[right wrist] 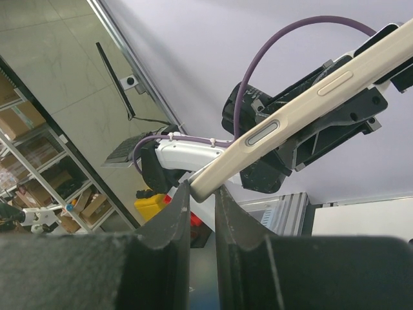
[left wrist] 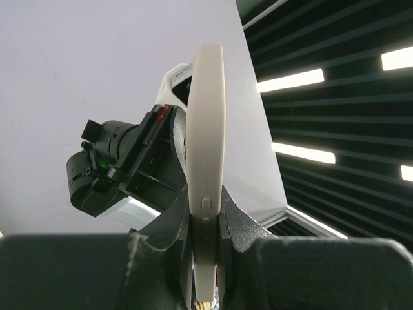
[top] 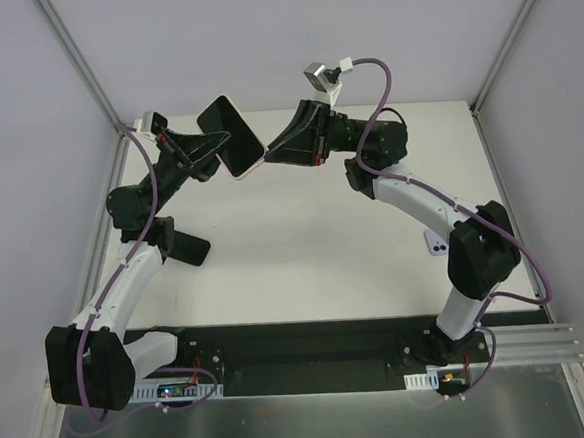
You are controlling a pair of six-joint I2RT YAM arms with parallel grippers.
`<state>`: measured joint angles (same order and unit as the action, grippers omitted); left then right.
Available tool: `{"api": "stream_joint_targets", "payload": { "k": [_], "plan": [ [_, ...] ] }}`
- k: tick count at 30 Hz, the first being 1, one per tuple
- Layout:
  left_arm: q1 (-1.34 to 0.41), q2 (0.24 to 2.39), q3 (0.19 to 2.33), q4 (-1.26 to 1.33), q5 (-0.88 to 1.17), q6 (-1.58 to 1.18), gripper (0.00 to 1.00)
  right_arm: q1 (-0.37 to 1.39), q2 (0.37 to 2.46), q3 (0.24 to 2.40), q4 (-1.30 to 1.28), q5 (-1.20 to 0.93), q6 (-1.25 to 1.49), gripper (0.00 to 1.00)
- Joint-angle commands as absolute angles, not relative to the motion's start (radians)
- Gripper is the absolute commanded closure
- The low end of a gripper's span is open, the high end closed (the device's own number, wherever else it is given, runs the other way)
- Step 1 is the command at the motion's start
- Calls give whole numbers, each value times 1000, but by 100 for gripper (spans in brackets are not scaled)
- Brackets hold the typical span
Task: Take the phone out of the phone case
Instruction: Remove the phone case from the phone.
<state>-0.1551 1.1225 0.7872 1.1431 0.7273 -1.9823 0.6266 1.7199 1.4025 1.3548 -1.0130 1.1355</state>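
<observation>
The phone (top: 229, 133) is held in the air over the back of the table, dark screen facing up, still inside its cream phone case (top: 255, 165). My left gripper (top: 223, 144) is shut across the cased phone from the left. In the left wrist view the case (left wrist: 205, 116) stands edge-on, clamped between the fingers (left wrist: 240, 223). My right gripper (top: 268, 152) comes in from the right and is shut on the lower corner. In the right wrist view the case edge (right wrist: 293, 110) with its side buttons runs diagonally up from the pinching gripper (right wrist: 202, 191).
A small lavender object (top: 435, 243) lies on the white table (top: 304, 248) by the right arm's elbow. Grey enclosure walls and metal posts (top: 81, 63) close in the left, back and right sides.
</observation>
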Motion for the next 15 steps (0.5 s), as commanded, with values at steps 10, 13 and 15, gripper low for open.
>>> {"api": "stream_joint_targets", "payload": {
  "k": [10, 13, 15],
  "plan": [
    [-198, 1078, 859, 1284, 873, -2256, 100, 661, 1818, 1520, 1534, -1058, 1111, 99],
    [-201, 1078, 861, 1289, 877, -2255, 100, 660, 1836, 1535, 1534, -1075, 1123, 99],
    [-204, 1075, 859, 1290, 879, -2252, 100, 654, 1850, 1549, 1534, -1083, 1129, 99]
  ]
}}
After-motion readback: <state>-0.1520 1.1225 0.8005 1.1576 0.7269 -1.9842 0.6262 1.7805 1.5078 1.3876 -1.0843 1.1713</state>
